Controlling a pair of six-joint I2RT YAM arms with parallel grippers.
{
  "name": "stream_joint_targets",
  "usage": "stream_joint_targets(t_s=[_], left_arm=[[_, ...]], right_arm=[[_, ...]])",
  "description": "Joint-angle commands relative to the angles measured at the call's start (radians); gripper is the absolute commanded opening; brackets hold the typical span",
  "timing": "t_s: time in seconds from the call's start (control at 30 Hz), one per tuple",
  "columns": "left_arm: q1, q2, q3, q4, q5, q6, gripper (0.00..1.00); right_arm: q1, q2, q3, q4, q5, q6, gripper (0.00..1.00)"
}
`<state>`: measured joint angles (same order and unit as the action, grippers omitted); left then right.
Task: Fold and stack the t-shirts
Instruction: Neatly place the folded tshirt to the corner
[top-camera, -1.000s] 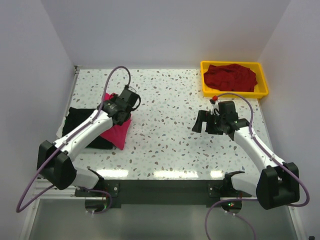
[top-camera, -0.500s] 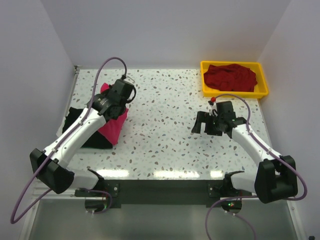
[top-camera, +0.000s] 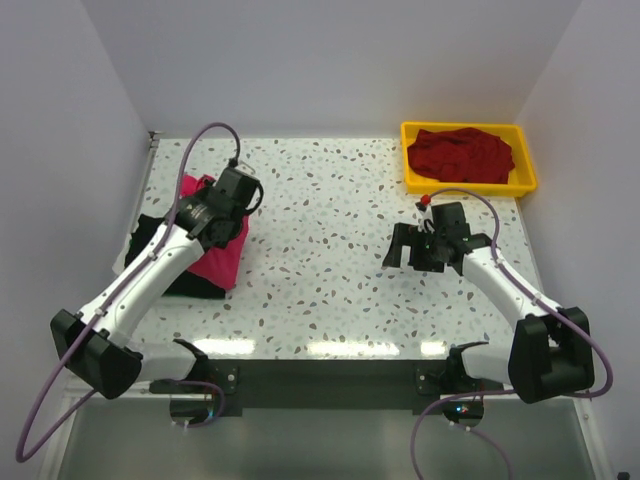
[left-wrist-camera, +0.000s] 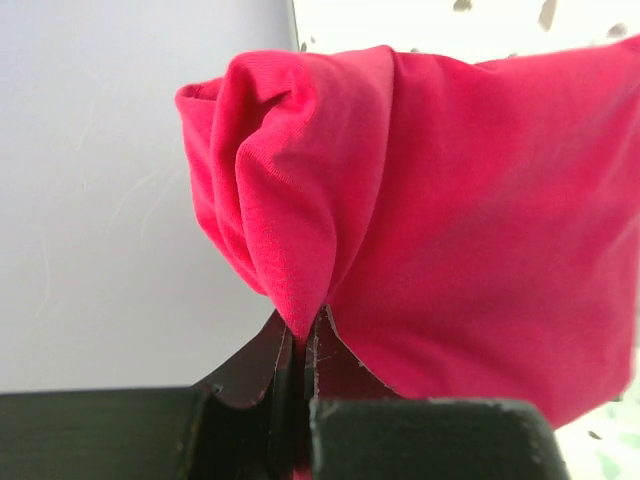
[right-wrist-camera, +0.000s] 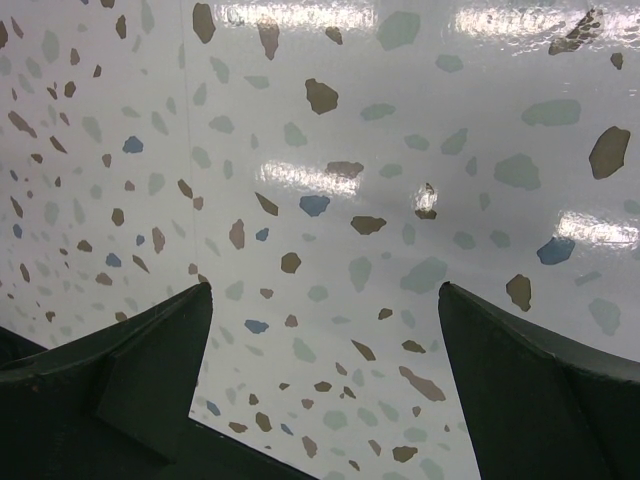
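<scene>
The bright pink-red t-shirt (top-camera: 220, 258) hangs bunched from my left gripper (top-camera: 203, 218) at the table's left side. In the left wrist view the jaws of that gripper (left-wrist-camera: 305, 340) are shut on a pinched fold of the pink-red t-shirt (left-wrist-camera: 450, 220). Beneath it the black t-shirt (top-camera: 150, 232) lies flat on the table, partly covered by the pink-red cloth. A dark maroon t-shirt (top-camera: 460, 152) sits crumpled in the yellow tray (top-camera: 468, 188). My right gripper (top-camera: 405, 245) hovers wide open over bare speckled tabletop (right-wrist-camera: 325, 290), holding nothing.
The left wall stands close beside the black t-shirt and the left arm. The yellow tray occupies the far right corner. Speckled table surface (top-camera: 320, 220) lies between the two arms.
My left arm has carried the pink-red t-shirt leftward and a little farther back, over the black t-shirt. The right arm has barely shifted.
</scene>
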<state>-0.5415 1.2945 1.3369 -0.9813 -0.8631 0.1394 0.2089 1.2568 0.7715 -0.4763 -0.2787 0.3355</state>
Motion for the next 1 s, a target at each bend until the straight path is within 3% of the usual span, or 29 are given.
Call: stream_joint_targets(t_s=[0.0,0.37,0.5,0.7,0.8,0.83,0.87,0.9,0.93,0.97], left_arm=[[0.038,-0.027,-0.083,0.051,-0.096,0.006,0.00],[0.250,-0.021,-0.312,0.380,-0.247,0.218,0.00],[0.288,-0.015,-0.396,0.627,-0.335,0.369,0.00],[0.337,0.038,-0.450,0.809,-0.295,0.414,0.00],[0.377,0.081,-0.427,0.788,-0.269,0.375,0.00],[0.382,0.095,-0.427,0.785,-0.284,0.374,0.03],[0.388,0.117,-0.429,0.794,-0.315,0.382,0.14],[0.390,0.127,-0.427,0.791,-0.324,0.382,0.33],[0.390,0.135,-0.415,0.768,-0.323,0.367,0.72],[0.390,0.149,-0.400,0.695,-0.312,0.341,0.80]], right_arm=[[0.001,0.001,0.000,0.015,-0.008,-0.001,0.99],[0.000,0.023,-0.001,0.022,-0.014,0.000,0.99],[0.001,0.033,0.000,0.025,-0.022,-0.003,0.99],[0.001,0.027,-0.005,0.024,-0.020,-0.006,0.99],[0.000,0.026,-0.006,0.019,-0.016,-0.006,0.99],[0.000,0.026,-0.005,0.016,-0.011,-0.006,0.99],[0.001,0.029,-0.005,0.016,-0.011,-0.009,0.99],[0.000,0.030,-0.003,0.015,-0.011,-0.007,0.99],[0.001,0.030,-0.003,0.012,-0.008,-0.010,0.99],[0.001,0.030,-0.003,0.011,-0.008,-0.010,0.99]])
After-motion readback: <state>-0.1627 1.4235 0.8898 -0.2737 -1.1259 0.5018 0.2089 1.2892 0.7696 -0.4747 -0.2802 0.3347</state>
